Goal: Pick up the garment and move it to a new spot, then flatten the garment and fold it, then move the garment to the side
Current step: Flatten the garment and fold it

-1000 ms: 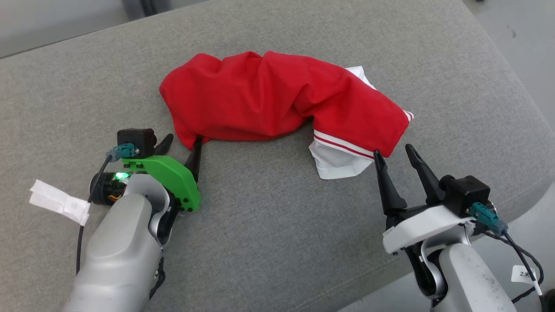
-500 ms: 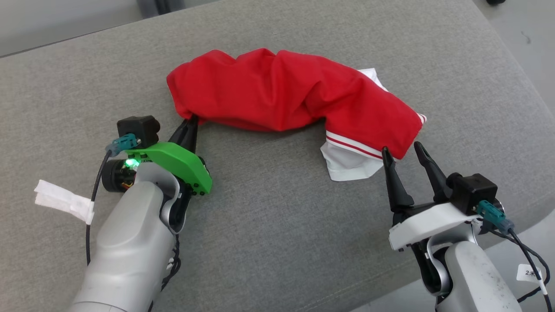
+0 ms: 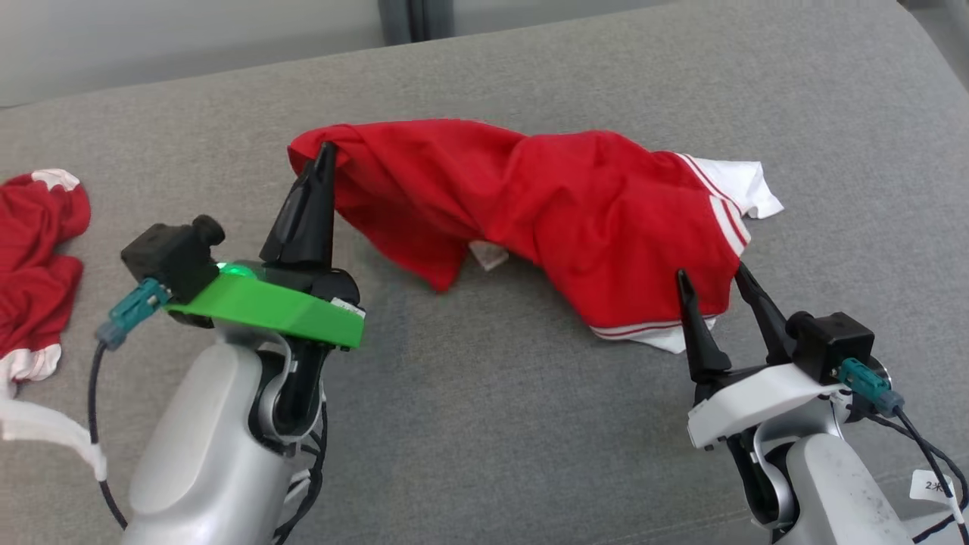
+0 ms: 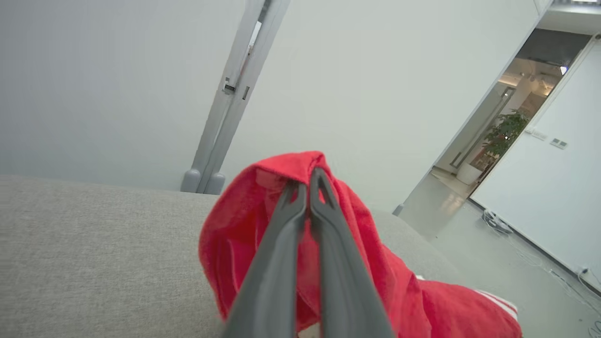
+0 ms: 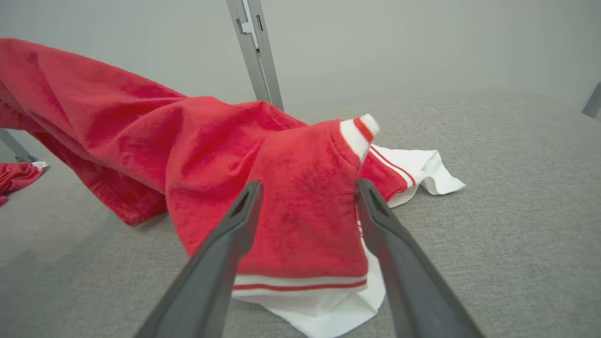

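Lifted since a second ago, the left end of the red garment (image 3: 575,204) is now being held clear of the grey cushion (image 3: 484,439) by the left gripper (image 3: 325,151), whose fingers are being pressed together on a bunched fold of cloth; the head camera has also shifted. The garment is being stretched across the cushion, its long axis running from the left gripper towards the right gripper (image 3: 711,272), with the white-striped hem (image 5: 300,281) lying on the surface. That hem is being hovered over by the right gripper's spread fingers, not yet pinched, so the right arm is judged nearer for the coming grasp. A second red garment (image 3: 34,250) is lying well apart at the far left.
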{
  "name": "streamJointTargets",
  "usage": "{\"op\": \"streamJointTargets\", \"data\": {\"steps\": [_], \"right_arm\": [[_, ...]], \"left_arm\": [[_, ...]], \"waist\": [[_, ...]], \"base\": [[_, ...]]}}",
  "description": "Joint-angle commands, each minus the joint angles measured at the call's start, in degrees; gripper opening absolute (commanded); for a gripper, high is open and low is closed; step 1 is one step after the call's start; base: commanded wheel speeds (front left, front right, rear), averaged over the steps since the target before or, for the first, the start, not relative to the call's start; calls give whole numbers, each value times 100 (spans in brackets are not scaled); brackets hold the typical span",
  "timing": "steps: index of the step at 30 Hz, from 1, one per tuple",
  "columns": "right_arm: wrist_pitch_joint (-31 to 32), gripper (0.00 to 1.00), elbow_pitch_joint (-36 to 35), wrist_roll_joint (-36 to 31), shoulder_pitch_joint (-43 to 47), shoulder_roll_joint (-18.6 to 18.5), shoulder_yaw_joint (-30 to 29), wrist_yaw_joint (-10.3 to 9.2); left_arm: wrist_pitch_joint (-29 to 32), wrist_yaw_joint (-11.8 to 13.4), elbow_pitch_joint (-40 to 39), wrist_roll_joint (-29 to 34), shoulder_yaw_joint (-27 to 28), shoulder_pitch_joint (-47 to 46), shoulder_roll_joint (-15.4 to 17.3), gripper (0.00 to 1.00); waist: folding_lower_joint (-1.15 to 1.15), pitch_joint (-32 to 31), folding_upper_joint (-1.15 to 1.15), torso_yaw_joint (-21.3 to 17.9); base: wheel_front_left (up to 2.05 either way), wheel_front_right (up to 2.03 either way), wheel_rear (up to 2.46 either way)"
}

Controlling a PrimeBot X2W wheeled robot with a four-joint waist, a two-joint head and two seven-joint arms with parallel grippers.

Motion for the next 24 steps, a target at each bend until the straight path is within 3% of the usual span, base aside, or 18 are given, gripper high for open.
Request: {"op": "streamJointTargets", "data": {"steps": [1,5,9,14,16,17,20,24], "right_arm": [[16,100,-21,-31,99,-14,-15,-6],[50,100,-47,-27,152,-13,-35,-6],[75,100,-72,-27,160,-13,-47,-6],[81,100,-102,-17,180,-12,-55,-6],[79,100,-101,-3,182,-14,-63,-6],[82,100,-97,1,178,-14,-71,-6],[80,100,-98,-8,165,-12,-103,-6],[96,100,-122,-58,207,-11,-185,-6]], "left_arm": [[40,55,-315,-148,71,207,34,0],[385,297,-1323,-420,152,713,154,0],[667,750,-2014,-310,143,1245,348,0],[1116,1327,-1943,-58,65,2062,729,0],[1265,1456,-1735,-88,-6,2301,762,36],[1373,1528,-1554,-64,-51,2444,820,100],[1422,1602,-1234,11,-147,2629,864,100],[1065,1472,-959,16,-77,2636,821,100]], "waist": [[0,-283,0,300],[0,-377,0,388],[0,-402,0,421],[0,-400,0,424],[0,-393,0,413],[0,-390,0,408],[0,-382,0,409],[0,-400,0,472]], "base": [[0,0,0],[0,0,0],[0,0,0],[0,0,0],[0,0,0],[0,0,0],[0,0,0],[0,0,0]]}}
